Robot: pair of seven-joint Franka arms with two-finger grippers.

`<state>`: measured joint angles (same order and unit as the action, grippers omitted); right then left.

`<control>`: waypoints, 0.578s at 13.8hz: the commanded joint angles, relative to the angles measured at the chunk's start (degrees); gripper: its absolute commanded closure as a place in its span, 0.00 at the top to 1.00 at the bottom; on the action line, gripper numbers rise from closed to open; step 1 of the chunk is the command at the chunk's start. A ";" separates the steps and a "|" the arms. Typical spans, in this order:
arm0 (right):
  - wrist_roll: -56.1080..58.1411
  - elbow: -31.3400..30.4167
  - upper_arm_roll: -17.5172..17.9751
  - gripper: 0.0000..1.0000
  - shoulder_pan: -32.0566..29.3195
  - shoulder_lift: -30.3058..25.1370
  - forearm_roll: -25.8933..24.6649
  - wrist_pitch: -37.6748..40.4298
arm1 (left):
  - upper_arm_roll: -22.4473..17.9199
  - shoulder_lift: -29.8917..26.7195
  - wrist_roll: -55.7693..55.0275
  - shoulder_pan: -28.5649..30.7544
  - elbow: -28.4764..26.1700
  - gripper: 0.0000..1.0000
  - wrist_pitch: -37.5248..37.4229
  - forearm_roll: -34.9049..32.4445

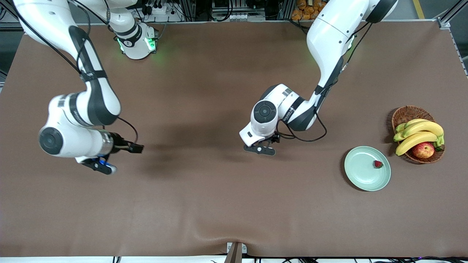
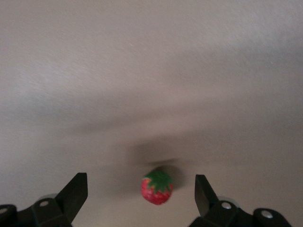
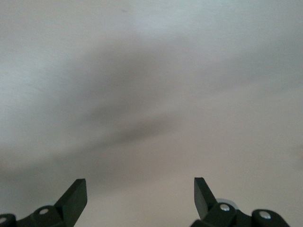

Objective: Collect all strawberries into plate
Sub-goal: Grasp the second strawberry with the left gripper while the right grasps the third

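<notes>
My left gripper (image 2: 141,198) is open over a red strawberry (image 2: 156,187) with green top; my own arm hides it from the front camera.

Front cam high, facing robots; both wrist cams look down at table (image 1: 204,204).

Both arms are glossy white with black joint bands, loose black cables, and black-fingered hands.

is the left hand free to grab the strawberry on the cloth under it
Probably yes. The left hand hangs open over the table, with the strawberry lying between its fingers in the left wrist view, and nothing else near it on the cloth.
</notes>
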<state>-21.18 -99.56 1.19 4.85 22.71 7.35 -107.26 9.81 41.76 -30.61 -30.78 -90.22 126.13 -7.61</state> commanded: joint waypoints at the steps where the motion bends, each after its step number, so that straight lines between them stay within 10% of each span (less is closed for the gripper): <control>1: 5.16 -11.42 0.92 1.00 -3.42 -9.59 -4.17 -2.15 | -0.58 1.22 0.11 -1.56 -0.04 1.00 0.17 0.94; 8: 21.34 -27.86 0.92 1.00 -13.27 -16.55 -5.06 -12.42 | -0.58 2.36 1.17 -2.71 0.22 1.00 0.17 0.67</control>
<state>-2.34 -121.08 1.05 -6.42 9.09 3.87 -115.10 9.81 43.98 -30.26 -32.70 -90.51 126.14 -7.58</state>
